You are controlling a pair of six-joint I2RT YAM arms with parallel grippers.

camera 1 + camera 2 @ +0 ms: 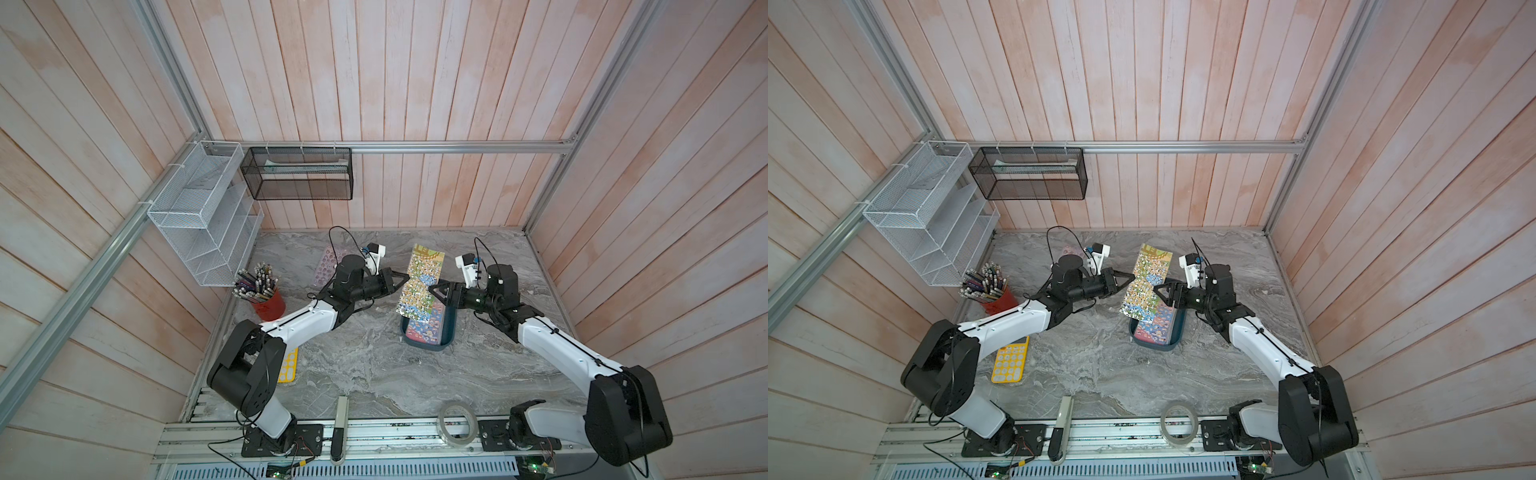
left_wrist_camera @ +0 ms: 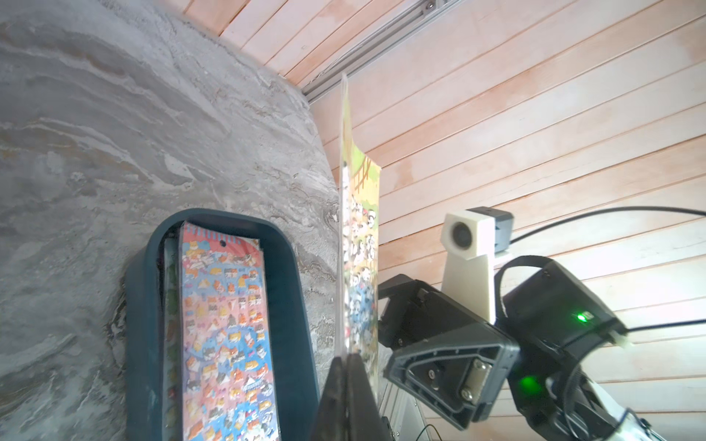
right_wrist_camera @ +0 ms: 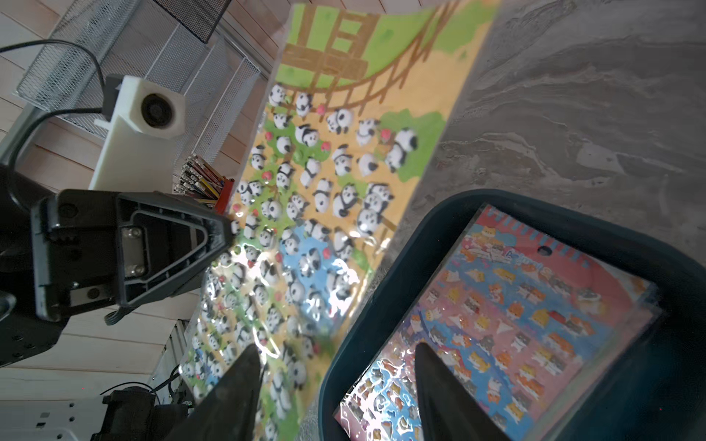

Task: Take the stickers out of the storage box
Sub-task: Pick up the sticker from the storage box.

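My left gripper (image 1: 406, 276) (image 2: 347, 366) is shut on the edge of a panda sticker sheet (image 1: 419, 286) (image 1: 1144, 286) (image 3: 324, 172) and holds it up, tilted, above the far end of the storage box (image 1: 452, 326) (image 2: 294, 305) (image 3: 439, 221). More stickers (image 1: 424, 328) (image 2: 225, 324) (image 3: 515, 313) lie stacked in the teal box, a cat sheet on top. Facing the held sheet's other edge, my right gripper (image 1: 430, 289) (image 3: 336, 347) is open over the box and grips nothing. A pink sticker sheet (image 1: 326, 266) lies on the table behind the left arm.
A red pencil cup (image 1: 268, 305) stands at the left. Partly under the left arm lies a yellow stencil (image 1: 1011, 359). A tape roll (image 1: 457, 419) and a grey-black tool (image 1: 340, 428) sit at the front edge. White rack (image 1: 208, 224) and black mesh basket (image 1: 297, 178) hang on the walls.
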